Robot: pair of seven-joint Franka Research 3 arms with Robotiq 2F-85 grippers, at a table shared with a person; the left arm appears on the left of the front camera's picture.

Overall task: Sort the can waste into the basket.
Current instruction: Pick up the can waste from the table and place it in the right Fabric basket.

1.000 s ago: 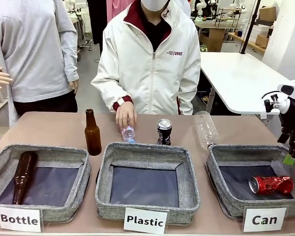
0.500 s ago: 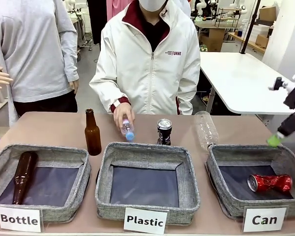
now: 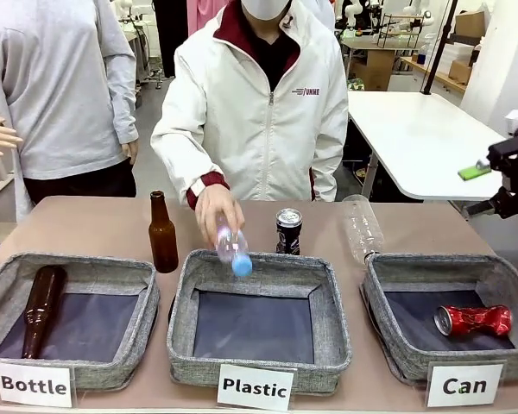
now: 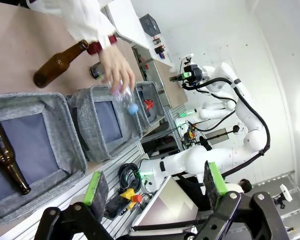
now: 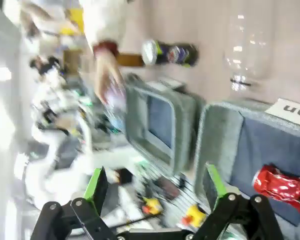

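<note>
Nearest the robot, three grey baskets sit in a row along the table's front edge. The Can basket is at the robot's right, and the red can lies on its side on the dark base, looking dented. That one I take as sorted. The left gripper is held high off the near side with its fingers spread wide and nothing between them. The right gripper is raised beyond the Can basket, equally wide and empty.

Just past the rear wall of the middle basket the black can stands upright on the table, apart from everything else. A clear bottle lies to its right and a brown bottle stands well to its left. This is the piece left to move.

By its look it is light and thin-walled, stiff enough to lift yet easy to crush under a hard squeeze. Its glossy round side may slip or roll against the pads, and being tall and narrow it should tip at a slight knock. The best hold, I judge, is across the middle of the body, pads on opposite sides, below the silver rim — firm, not hard.

Farther off, a person's hand tilts a small bottle over the middle basket, near the black can — worth a wide berth.
</note>
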